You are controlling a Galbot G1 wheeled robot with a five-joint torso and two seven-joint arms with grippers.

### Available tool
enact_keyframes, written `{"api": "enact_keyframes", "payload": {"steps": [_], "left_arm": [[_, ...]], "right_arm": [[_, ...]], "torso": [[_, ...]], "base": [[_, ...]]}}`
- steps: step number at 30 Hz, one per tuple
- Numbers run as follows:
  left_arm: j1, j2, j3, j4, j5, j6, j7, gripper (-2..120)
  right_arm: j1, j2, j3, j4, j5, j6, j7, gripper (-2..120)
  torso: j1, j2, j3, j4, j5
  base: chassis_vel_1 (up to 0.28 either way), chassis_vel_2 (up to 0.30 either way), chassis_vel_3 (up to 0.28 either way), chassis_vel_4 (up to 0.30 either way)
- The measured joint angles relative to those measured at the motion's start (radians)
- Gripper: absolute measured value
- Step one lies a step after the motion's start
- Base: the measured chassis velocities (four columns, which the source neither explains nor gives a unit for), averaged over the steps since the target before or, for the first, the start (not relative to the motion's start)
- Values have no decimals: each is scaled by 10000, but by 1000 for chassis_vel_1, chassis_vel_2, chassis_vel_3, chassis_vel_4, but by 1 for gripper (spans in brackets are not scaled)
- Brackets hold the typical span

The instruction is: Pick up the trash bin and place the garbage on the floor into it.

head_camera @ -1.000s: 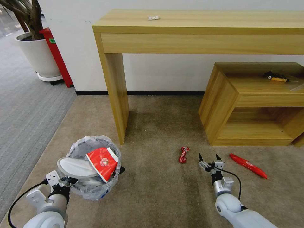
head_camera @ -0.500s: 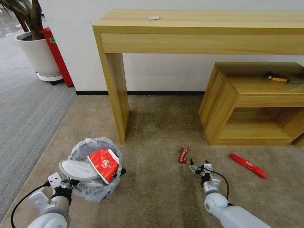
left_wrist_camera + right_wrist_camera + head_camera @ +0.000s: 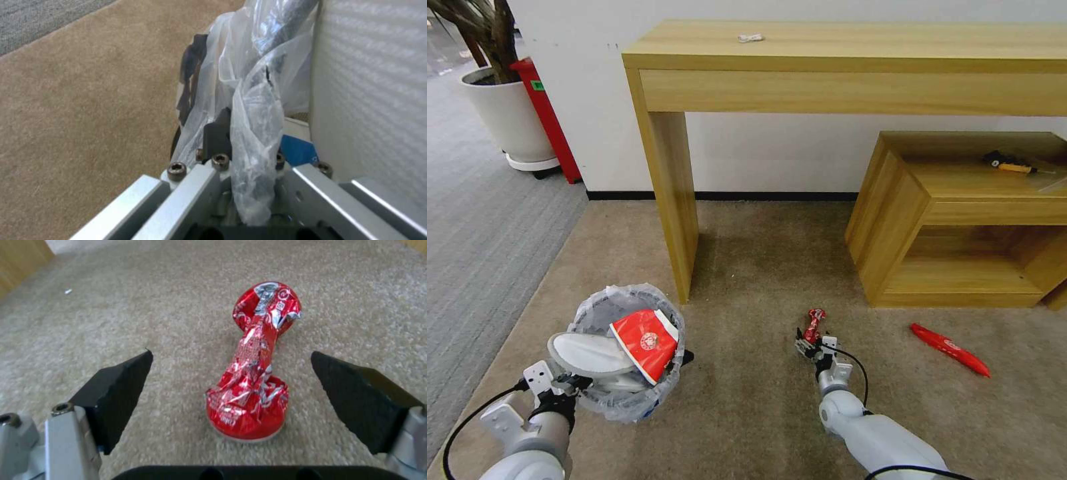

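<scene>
The trash bin (image 3: 627, 294), with a clear bag over its rim, sits at my lower left on the beige floor (image 3: 747, 267). It holds garbage: a white slipper (image 3: 587, 353) and a red paper cup (image 3: 647, 341). My left gripper (image 3: 568, 385) is shut on the bin's near rim, with the bag (image 3: 256, 133) pinched between its fingers. My right gripper (image 3: 812, 347) is low over the carpet and open. Its fingers stand on either side of the near end of a crushed red can (image 3: 814, 323) (image 3: 256, 373), apart from it. A long red wrapper (image 3: 950, 349) lies farther right.
A tall wooden desk (image 3: 854, 60) stands ahead, one leg (image 3: 674, 207) just beyond the bin. A low wooden shelf unit (image 3: 954, 220) is at the right. A white plant pot (image 3: 507, 113) and grey ribbed carpet (image 3: 487, 233) lie to the left.
My right gripper has moved left and in toward the crushed red can and now straddles its near end. The left gripper and bin have barely shifted.
</scene>
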Motion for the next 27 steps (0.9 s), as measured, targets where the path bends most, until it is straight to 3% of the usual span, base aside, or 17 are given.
{"api": "enact_keyframes", "payload": {"steps": [16, 20, 25, 27], "left_arm": [[300, 0, 29, -472, -22, -33, 32, 0], [352, 34, 5, -583, -67, -34, 36, 0], [388, 10, 17, -637, -70, -39, 39, 0], [413, 0, 34, -672, -71, -44, 45, 0]], "right_arm": [[467, 446, 138, -1163, 39, -20, -213, 77], [539, 587, 140, -1478, 48, -23, -341, 61], [564, 661, 155, -1639, 45, -22, -382, 54], [575, 686, 186, -1729, 40, -4, -456, 44]], "torso": [[0, 0, 0, -1, 0], [0, 0, 0, -1, 1], [0, 0, 0, -1, 1], [0, 0, 0, -1, 0]], "base": [[0, 0, 0, 0], [0, 0, 0, 0], [0, 0, 0, 0], [0, 0, 0, 0]]}}
